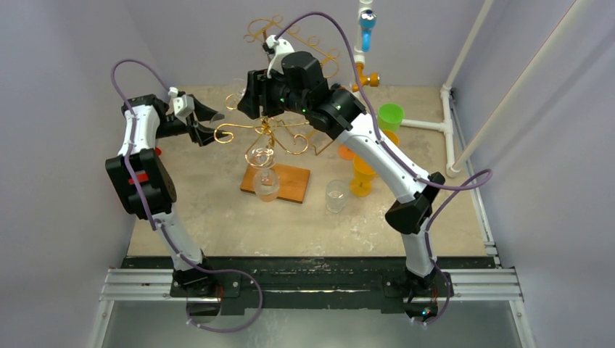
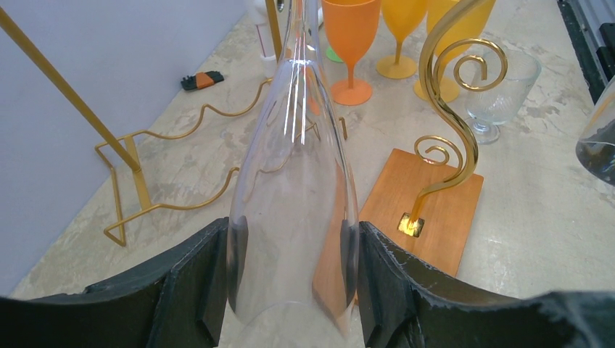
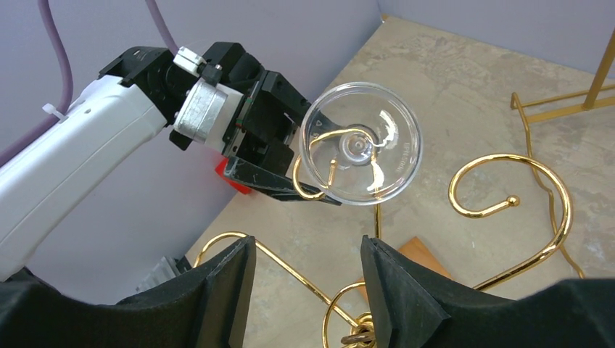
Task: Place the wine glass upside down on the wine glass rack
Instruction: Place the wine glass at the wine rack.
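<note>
My left gripper (image 2: pixel 290 290) is shut on the bowl of the clear wine glass (image 2: pixel 294 181), which it holds upside down with the stem pointing up. In the right wrist view the glass's round foot (image 3: pixel 360 152) sits over a gold hook of the wine glass rack (image 3: pixel 508 196), and the hook's curl shows through the foot beside the stem. The left fingers (image 3: pixel 275 177) show just below the foot. My right gripper (image 3: pixel 308 290) stands open above the rack's centre, nothing between its fingers. From the top view, both grippers (image 1: pixel 207 123) (image 1: pixel 250 98) are at the rack (image 1: pixel 272 138).
Another clear glass (image 1: pixel 266 181) hangs from the rack over its wooden base (image 1: pixel 290 185). A clear tumbler (image 1: pixel 336 196), orange and yellow goblets (image 1: pixel 360 174) and a green cup (image 1: pixel 390 116) stand to the right. A gold wire stand (image 2: pixel 145 181) lies near the wall.
</note>
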Controlling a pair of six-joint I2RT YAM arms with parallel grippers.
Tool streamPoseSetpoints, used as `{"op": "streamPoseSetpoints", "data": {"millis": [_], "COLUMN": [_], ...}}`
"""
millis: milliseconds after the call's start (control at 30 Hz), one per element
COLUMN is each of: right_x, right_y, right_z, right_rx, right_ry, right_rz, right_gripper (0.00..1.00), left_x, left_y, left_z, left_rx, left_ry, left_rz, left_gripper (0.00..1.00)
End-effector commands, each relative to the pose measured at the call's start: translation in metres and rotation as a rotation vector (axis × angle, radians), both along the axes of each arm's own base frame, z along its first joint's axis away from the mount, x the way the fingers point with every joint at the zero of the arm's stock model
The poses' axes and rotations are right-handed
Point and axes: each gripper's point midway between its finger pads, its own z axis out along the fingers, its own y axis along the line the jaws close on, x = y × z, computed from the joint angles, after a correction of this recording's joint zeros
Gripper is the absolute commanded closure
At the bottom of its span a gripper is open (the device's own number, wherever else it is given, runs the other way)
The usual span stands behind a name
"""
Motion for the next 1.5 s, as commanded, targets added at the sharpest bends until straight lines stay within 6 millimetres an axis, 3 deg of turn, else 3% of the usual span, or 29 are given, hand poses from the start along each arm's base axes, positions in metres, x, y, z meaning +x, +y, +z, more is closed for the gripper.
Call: {"op": "streamPoseSetpoints", "data": {"millis": [0,333,567,1000,1267,1467], "right_x": [0.010,0.026,0.033,0.048,0.052,0.042], "right_y": [0.001,0.004,0.006,0.012,0.023,0.039], "right_z": [0.023,0.009,0.024,0.025,0.024,0.017], "right_rx": [0.064,0.066,0.130,0.197,0.228,0.233], "right_ry": [-0.052,-0.020,-0.056,-0.042,-0.029,-0.009], "right_rz": [-0.026,-0.059,-0.078,-0.083,-0.067,0.007], "right_gripper": [0.37,0.37,0.37,0.36,0.36,0.38], "left_x": [0.006,0.007,0.004,0.000,-0.001,0.000], "left_y": [0.003,0.014,0.014,0.015,0.015,0.014], "left_z": [0.024,0.025,0.031,0.031,0.032,0.031], "left_rx": [-0.065,-0.064,-0.057,-0.056,-0.052,-0.051], "left_ry": [-0.068,-0.069,-0.086,-0.091,-0.101,-0.102], "left_rz": [0.017,0.042,0.045,0.050,0.049,0.048], "left_gripper": [1.00,1.00,1.00,1.00,1.00,1.00]}}
